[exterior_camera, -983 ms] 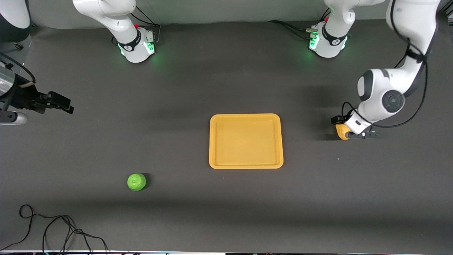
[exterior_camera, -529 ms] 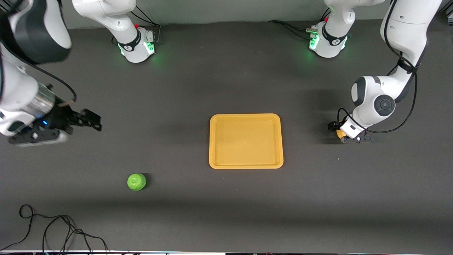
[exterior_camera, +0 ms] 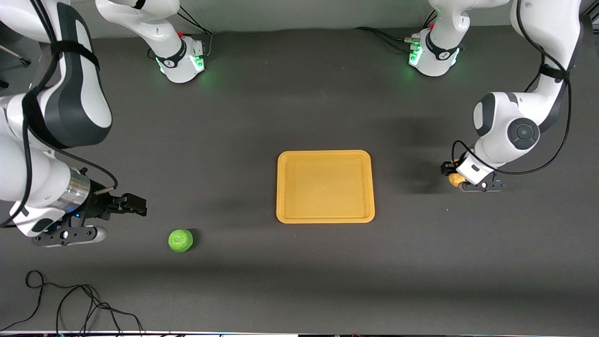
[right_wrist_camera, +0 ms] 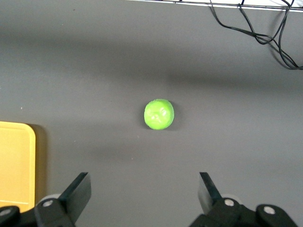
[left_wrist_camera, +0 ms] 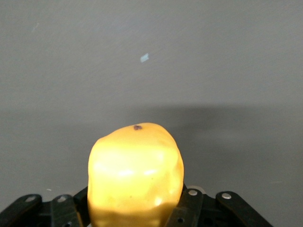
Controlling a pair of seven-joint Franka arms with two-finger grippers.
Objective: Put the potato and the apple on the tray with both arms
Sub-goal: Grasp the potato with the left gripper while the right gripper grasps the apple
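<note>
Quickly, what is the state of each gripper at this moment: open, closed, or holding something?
Left gripper: shut on the potato.
Right gripper: open, holding nothing, still well above the apple.

The left arm's wrist hides most of the potato in the front view; only a small yellow bit peeks out. In the left wrist view the picture's edge cuts off the potato's lower end, and the left gripper mostly hides under it. The tray is cut off at the edge of the right wrist view. The right gripper shows both its fingers there, joints as well as tips.
</note>
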